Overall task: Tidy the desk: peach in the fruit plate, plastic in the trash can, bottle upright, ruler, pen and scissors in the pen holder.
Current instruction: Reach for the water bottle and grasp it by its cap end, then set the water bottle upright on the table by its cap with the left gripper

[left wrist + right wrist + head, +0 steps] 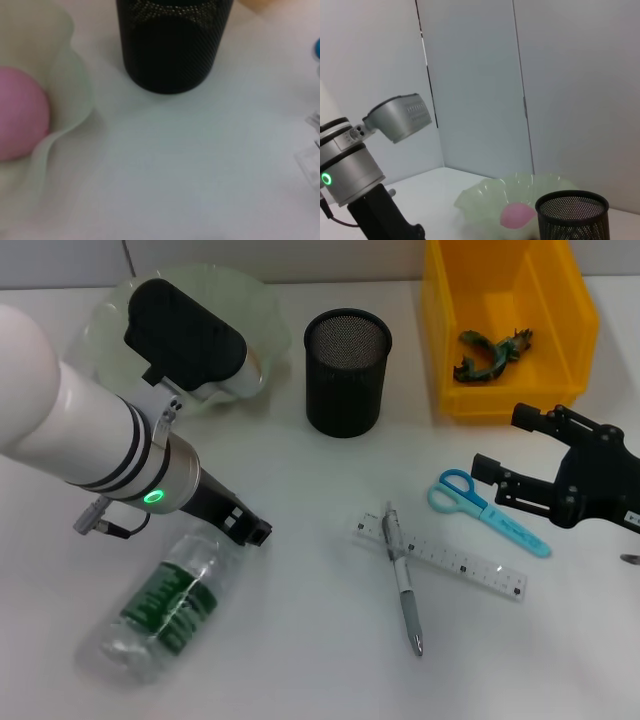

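Bottle [165,605] lies flat near your table's front-left corner, long axis diagonal, cap end toward the left pincer [250,530] just beside it; grip state I cannot tell. Right pincer [500,445] hangs released over the scissors [485,510], farther off.

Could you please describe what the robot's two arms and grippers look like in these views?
The left arm is a thick white tube with black bands and a glowing green ring light near the wrist, a black camera housing on top and a thin grey cable beside it. The left gripper is black. The right gripper is black too, angular, with two fingers.
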`<state>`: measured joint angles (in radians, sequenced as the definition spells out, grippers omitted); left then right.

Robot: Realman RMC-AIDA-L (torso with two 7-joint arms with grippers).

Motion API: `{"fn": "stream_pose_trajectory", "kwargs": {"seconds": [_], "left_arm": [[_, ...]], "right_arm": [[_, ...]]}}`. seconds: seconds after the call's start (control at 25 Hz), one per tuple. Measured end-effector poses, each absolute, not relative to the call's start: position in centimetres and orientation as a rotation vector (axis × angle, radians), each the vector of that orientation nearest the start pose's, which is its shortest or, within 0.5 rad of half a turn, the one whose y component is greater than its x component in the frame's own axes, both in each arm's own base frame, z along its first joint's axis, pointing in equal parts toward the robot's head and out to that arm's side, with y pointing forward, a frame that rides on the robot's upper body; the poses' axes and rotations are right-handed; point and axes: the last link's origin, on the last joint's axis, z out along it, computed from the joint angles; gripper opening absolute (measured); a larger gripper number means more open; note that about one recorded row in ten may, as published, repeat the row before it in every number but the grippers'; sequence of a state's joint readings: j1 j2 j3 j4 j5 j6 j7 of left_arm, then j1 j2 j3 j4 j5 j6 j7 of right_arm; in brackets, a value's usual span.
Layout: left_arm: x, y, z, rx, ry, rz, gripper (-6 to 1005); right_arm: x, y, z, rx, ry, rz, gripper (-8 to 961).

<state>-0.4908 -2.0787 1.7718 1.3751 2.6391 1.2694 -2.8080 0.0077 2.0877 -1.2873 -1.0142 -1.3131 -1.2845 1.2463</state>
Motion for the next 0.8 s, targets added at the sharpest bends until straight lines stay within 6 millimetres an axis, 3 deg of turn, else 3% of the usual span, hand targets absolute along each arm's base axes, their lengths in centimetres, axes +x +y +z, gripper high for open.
{"fn": "stream_pose_trajectory", "kwargs": {"seconds": [0.04, 0.32, 0.6, 0.68, 0.8], "left_arm": [[-18.3, 33.1, -6.2, -2.525, -0.851, 0.504, 583], [-17.4, 32.7, -5.5, -2.55, -0.763, 0.462, 504], [-17.0, 31.9, -0.6, -2.625, -0.64, 0.109, 453], [-18.0, 31.6, 2.1, -2.626, -0.572, -0.069, 453], [-19.3, 31.5, 3.7, -2.615, -0.555, -0.183, 453]], "right_arm": [[27.8, 26.2, 0.8, -2.389, 0.528, 0.837, 840], [27.7, 26.3, 0.8, -2.391, 0.525, 0.842, 840], [27.7, 26.0, 0.9, -2.379, 0.545, 0.899, 840], [27.6, 26.0, 1.0, -2.379, 0.544, 0.907, 840], [27.5, 26.0, 1.1, -2.382, 0.539, 0.913, 840]]}}
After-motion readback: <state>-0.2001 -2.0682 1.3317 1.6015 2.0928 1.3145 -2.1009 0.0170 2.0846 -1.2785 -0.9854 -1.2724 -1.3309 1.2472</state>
